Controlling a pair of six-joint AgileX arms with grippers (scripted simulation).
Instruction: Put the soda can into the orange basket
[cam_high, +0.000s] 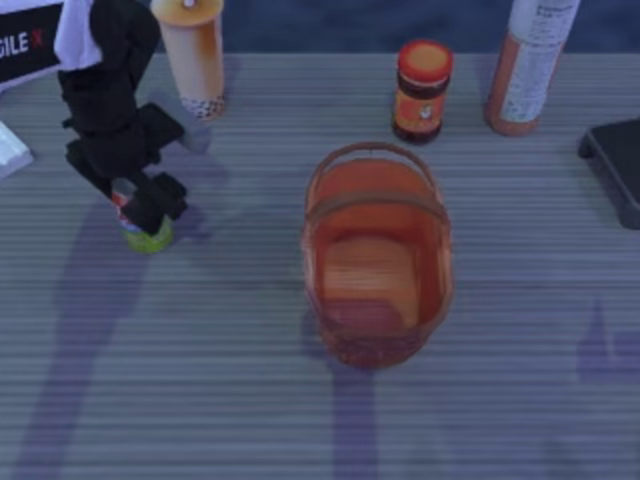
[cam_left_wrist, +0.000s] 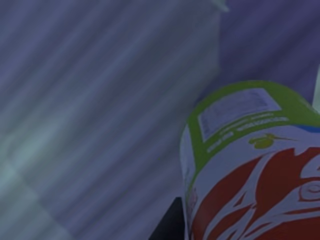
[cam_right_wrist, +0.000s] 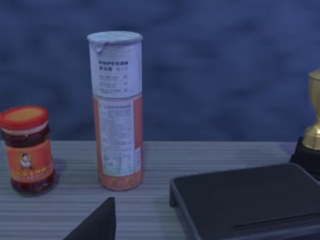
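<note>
The soda can (cam_high: 150, 238), red above and lime-green below, stands upright on the table at the left. My left gripper (cam_high: 143, 212) comes down over it from above and is shut on its upper half. In the left wrist view the soda can (cam_left_wrist: 250, 175) fills the space by the jaws, and one dark fingertip (cam_left_wrist: 172, 225) lies against its side. The orange basket (cam_high: 375, 255), oval with an arched handle, sits mid-table to the right of the can with nothing in it. My right gripper (cam_right_wrist: 142, 232) is parked out of the top view, open and holding nothing.
A tall orange cup (cam_high: 192, 55) stands just behind the left arm. A dark jar with an orange lid (cam_high: 421, 90) and a popcorn tube (cam_high: 530, 65) stand behind the basket. A black tray (cam_high: 615, 165) lies at the right edge, with a gold trophy (cam_right_wrist: 314, 120) beyond it.
</note>
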